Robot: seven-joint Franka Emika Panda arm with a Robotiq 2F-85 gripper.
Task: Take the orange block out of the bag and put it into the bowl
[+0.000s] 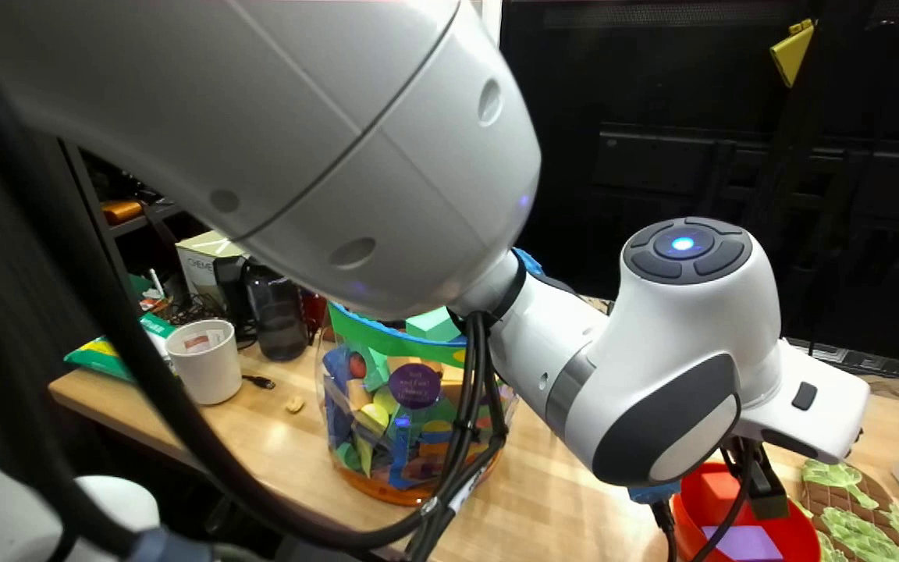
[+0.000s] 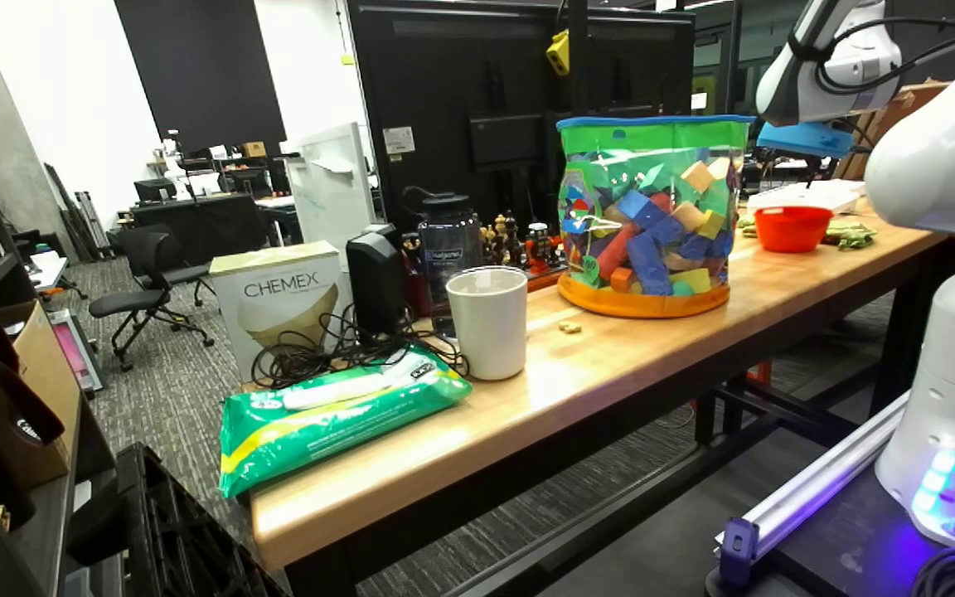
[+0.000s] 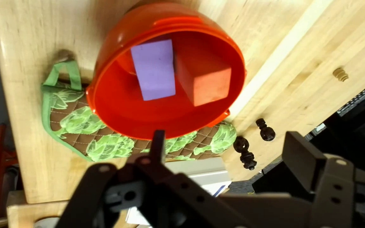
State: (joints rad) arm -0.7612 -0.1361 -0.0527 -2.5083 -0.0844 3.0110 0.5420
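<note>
The red bowl (image 3: 128,123) stands on the table in the wrist view and in both exterior views (image 1: 807,538) (image 2: 792,230). Inside it lie an orange-red block (image 3: 211,84) and a purple block (image 3: 155,71), side by side; both blocks also show in an exterior view. My gripper (image 3: 228,144) is open, with nothing between its fingers. One finger shows above the bowl in an exterior view (image 1: 768,499). The clear bag (image 2: 652,224) with blue rim and orange base stands upright, full of multicoloured blocks; my arm partly covers it in an exterior view (image 1: 410,421).
A brown and green quilted mitt (image 3: 106,139) lies beside the bowl. Dark chess pieces (image 3: 266,131) and a white device (image 2: 805,197) are near it. A white cup (image 2: 487,323), a green packet (image 2: 345,414) and a Chemex box (image 2: 283,307) stand past the bag.
</note>
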